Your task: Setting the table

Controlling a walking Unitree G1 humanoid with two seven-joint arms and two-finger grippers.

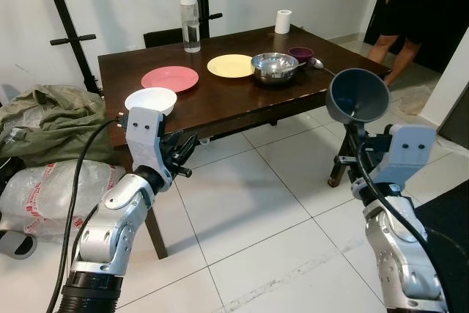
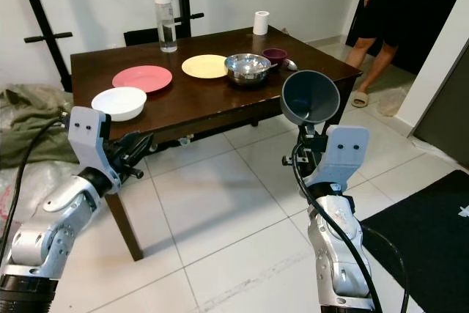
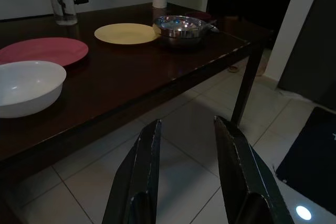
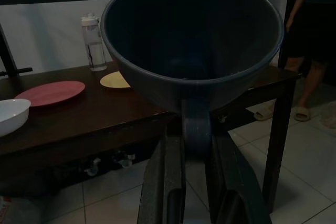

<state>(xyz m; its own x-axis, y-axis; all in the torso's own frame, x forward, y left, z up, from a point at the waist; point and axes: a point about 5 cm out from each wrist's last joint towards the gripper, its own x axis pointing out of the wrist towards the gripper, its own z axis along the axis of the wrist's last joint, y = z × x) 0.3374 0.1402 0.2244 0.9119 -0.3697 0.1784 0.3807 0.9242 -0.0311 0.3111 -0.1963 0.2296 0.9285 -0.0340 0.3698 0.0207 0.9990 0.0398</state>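
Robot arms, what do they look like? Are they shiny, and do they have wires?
Yes, both arms are shiny silver metal with rounded joints. Each wrist carries a pale grey block with two small dark dots. The left gripper and right gripper each have two long black fingers. Black cables loop along both arms, and the left arm has a ribbed black cuff near its base.
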